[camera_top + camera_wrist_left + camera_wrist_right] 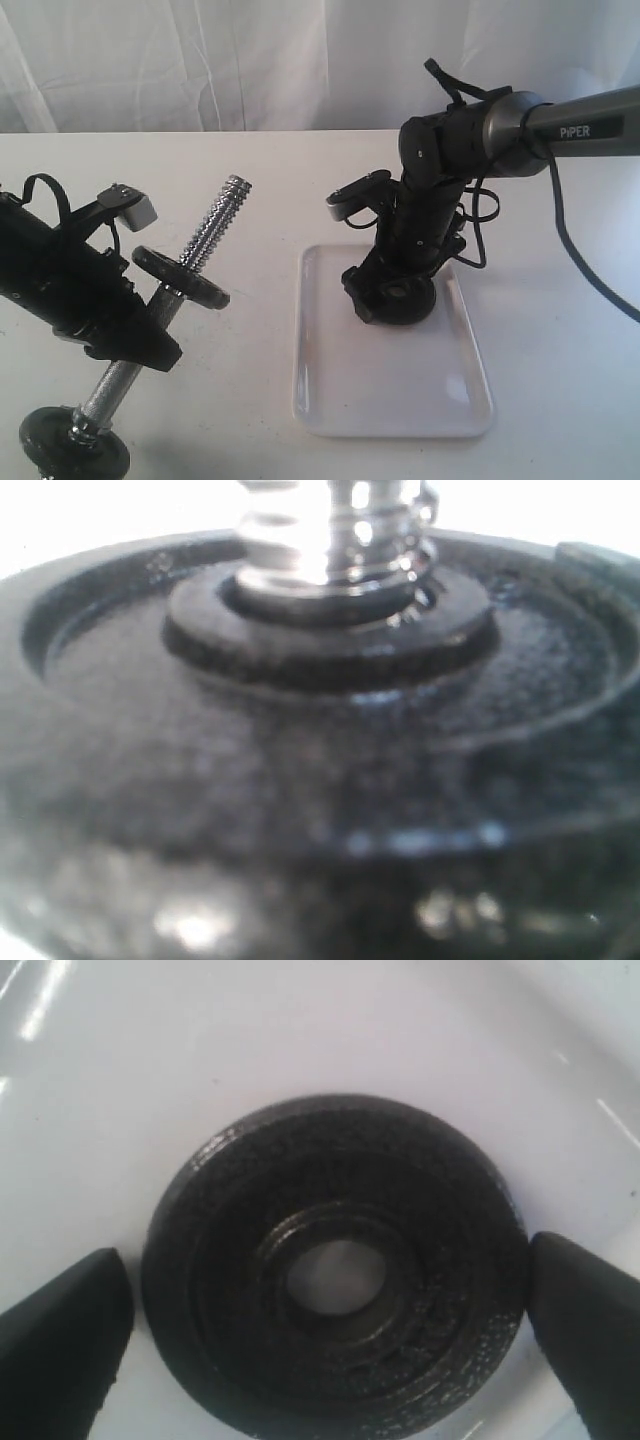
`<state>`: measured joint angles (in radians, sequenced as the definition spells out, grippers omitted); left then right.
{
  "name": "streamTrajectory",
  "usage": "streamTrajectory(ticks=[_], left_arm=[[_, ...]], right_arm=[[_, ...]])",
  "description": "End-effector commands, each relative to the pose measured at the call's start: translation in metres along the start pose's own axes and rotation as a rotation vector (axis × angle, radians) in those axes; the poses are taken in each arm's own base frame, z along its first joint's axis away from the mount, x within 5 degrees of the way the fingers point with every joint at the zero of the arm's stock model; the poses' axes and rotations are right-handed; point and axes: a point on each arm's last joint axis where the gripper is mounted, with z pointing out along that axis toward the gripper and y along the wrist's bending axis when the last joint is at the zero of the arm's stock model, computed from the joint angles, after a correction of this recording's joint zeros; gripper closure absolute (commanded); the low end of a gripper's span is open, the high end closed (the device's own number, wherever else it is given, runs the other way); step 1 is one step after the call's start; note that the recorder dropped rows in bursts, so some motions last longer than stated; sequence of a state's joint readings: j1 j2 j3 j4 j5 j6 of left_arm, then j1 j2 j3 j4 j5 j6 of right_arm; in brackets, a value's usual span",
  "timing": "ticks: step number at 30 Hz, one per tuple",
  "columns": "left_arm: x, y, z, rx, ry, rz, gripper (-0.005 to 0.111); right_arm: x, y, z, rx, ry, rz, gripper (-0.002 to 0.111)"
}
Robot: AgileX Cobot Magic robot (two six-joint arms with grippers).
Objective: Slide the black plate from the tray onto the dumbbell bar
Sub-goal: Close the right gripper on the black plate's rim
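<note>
The left gripper (150,325) clamps the tilted chrome threaded bar (215,225) — the open right gripper (330,1300) straddles the matte-black holed plate (230,1260) in the glossy white tray (390,400).

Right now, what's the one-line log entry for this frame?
stage: pre-grasp | right pincer: open, straddling black plate on tray | left pincer: holding dumbbell bar tilted

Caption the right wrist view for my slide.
Right fingers open either side of the black plate, flat in the white tray.
</note>
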<state>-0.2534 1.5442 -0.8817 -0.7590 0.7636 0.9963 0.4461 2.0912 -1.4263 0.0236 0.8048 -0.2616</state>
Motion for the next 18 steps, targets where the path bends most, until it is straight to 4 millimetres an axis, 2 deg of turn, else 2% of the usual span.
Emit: streamTrajectory(ticks=[1, 5, 7, 10, 18], left_arm=[[-0.0158, -0.0188, -0.0155, 0.1, -0.129, -0.053, 0.107], [-0.0158, -0.0188, -0.0155, 0.1, -0.129, -0.053, 0.107], [-0.0158, -0.0188, -0.0155, 0.1, -0.129, -0.055, 0.107], [-0.0161, -0.0189, -0.0156, 0.101, -0.131, -0.057, 0.107], [-0.0161, -0.0189, -0.0156, 0.101, -0.131, -0.057, 0.107]], right_arm=[[0.0022, 0.001, 0.0021, -0.008, 0.031, 0.026, 0.003], [0.002, 0.0008, 0.0021, -0.006, 0.029, 0.058, 0.01], [0.0016, 0.0007, 0.0022, -0.005, 0.024, 0.062, 0.02], [0.0012, 0.0006, 0.0022, -0.003, 0.02, 0.067, 0.04], [0.002, 0.001, 0.0021, -0.006, 0.029, 0.131, 0.108]])
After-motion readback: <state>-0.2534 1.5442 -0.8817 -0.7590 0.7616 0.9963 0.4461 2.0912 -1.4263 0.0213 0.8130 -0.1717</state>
